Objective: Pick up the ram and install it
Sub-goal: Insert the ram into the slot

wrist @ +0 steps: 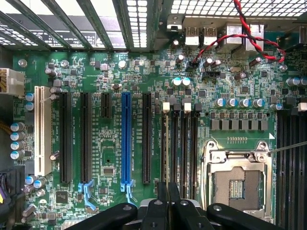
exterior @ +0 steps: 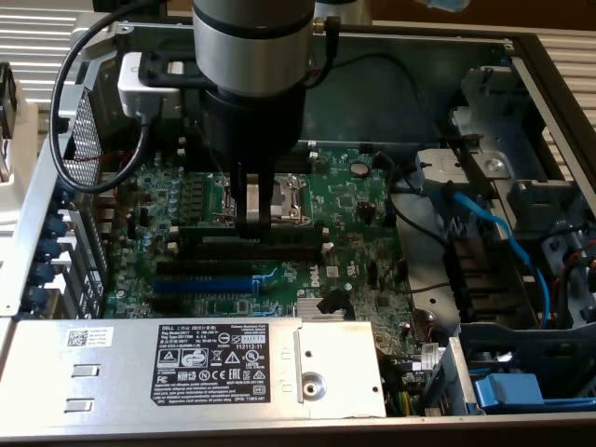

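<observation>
The ram point(exterior: 209, 233) is a long, narrow dark-green stick standing on edge along the black memory slots point(exterior: 279, 253) in the middle of the motherboard point(exterior: 354, 200). My gripper point(exterior: 253, 223) comes straight down onto its middle, and the two fingers are shut on its top edge. In the wrist view the fingers point(wrist: 160, 208) are pressed close together, and the ram point(wrist: 167, 148) shows edge-on as a thin dark strip running away from them along the outermost of the memory slots point(wrist: 189, 143). I cannot tell how deep the ram sits in its slot.
The open CPU socket point(exterior: 284, 197) lies just behind the gripper. The blue expansion slot point(exterior: 200, 284) lies in front, then a labelled metal power supply point(exterior: 205, 358). Blue cables point(exterior: 503, 233) and a drive cage fill the exterior view's right; the case wall point(exterior: 37, 214) stands on its left.
</observation>
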`<action>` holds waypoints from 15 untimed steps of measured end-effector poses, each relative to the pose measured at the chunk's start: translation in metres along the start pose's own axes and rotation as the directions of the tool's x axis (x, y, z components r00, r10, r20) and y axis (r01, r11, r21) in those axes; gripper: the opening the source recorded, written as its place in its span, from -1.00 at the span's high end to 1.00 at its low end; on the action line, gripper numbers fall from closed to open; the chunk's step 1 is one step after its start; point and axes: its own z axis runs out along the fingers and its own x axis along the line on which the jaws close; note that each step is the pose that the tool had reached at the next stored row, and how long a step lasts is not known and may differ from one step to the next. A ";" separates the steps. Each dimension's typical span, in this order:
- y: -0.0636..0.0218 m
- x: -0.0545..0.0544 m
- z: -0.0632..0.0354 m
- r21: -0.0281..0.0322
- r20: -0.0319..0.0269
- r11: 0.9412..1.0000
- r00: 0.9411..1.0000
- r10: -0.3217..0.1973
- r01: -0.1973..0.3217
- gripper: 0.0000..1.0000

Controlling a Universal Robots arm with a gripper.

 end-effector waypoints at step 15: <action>0.0001 0.000 0.0007 0.000 0.000 1.000 1.000 0.006 -0.006 0.76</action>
